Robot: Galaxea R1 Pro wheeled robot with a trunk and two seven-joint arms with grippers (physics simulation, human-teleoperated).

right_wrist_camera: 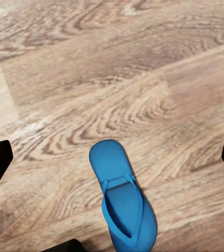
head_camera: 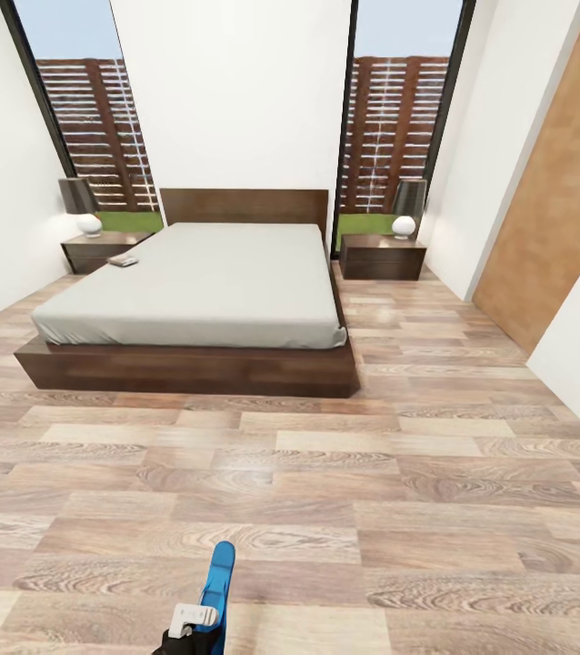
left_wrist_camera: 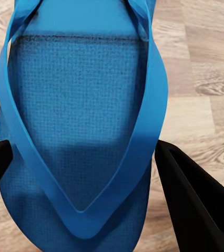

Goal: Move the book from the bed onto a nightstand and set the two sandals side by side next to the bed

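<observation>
My left gripper (head_camera: 205, 615) at the lower edge of the head view is shut on a bright blue sandal (head_camera: 221, 579), which it holds on edge above the wood floor. In the left wrist view the sandal (left_wrist_camera: 80, 105) and its thong straps lie between the two dark fingers (left_wrist_camera: 196, 205). My right gripper (right_wrist_camera: 112, 157) is open, and a blue sandal (right_wrist_camera: 123, 202) shows beyond it over the floor; I cannot tell if it is the held one. The book (head_camera: 123, 261) lies on the bed (head_camera: 208, 282) near the left nightstand (head_camera: 99, 250). The right nightstand (head_camera: 383, 256) flanks the other side.
Each nightstand carries a lamp (head_camera: 405, 211) with a dark shade. Tall windows (head_camera: 390, 127) stand behind them. A brown door (head_camera: 554, 209) is on the right wall. Wide plank floor (head_camera: 372, 473) stretches between me and the bed's foot.
</observation>
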